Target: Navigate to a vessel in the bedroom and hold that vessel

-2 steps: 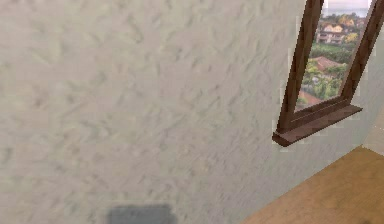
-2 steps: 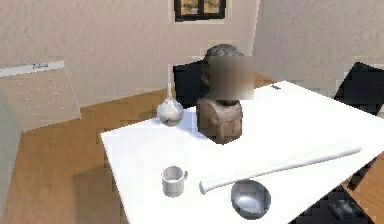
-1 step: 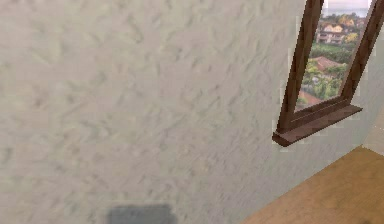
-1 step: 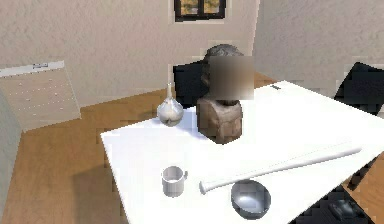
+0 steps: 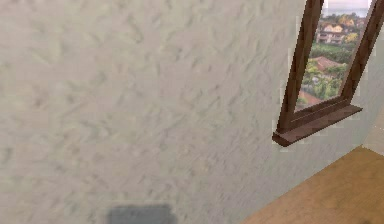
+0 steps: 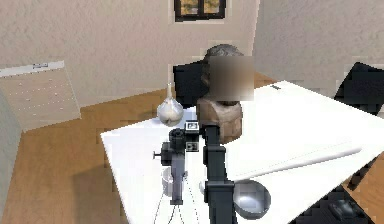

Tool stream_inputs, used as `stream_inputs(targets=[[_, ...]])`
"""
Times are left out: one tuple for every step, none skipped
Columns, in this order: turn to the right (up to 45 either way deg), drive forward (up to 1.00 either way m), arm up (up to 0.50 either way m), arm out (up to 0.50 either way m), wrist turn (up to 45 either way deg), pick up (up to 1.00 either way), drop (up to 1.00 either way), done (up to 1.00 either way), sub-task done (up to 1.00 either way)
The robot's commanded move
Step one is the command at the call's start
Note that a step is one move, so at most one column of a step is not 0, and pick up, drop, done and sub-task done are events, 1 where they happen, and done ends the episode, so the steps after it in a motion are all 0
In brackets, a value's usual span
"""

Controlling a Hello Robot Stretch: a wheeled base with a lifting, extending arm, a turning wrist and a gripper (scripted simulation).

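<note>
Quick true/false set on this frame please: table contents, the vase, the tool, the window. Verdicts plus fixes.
1. A brown bust stands on the white table. True.
2. The metal bowl lies on the wooden floor. False: it lies on the table, toward the arm side view's bottom right.
3. A brown-framed window shows houses and trees outside. True.
4. The tool has the vase lifted clear of the table. False: the pale, round, narrow-necked vase stands on the table, left of the bust in the arm side view. Whether the tool holds anything cannot be told.
5. A dark chair stands beyond the table's far edge. True.
</note>
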Motion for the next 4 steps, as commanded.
stream_inputs(targets=[[0.0, 0.0, 0.0, 0.0, 45.0, 0.0, 0.0, 0.0, 0.0], [0.0, 0.0, 0.0, 0.0, 45.0, 0.0, 0.0, 0.0, 0.0], [0.0, 0.0, 0.0, 0.0, 45.0, 0.0, 0.0, 0.0, 0.0], [0.0, 0.0, 0.0, 0.0, 24.0, 0.0, 0.0, 0.0, 0.0]])
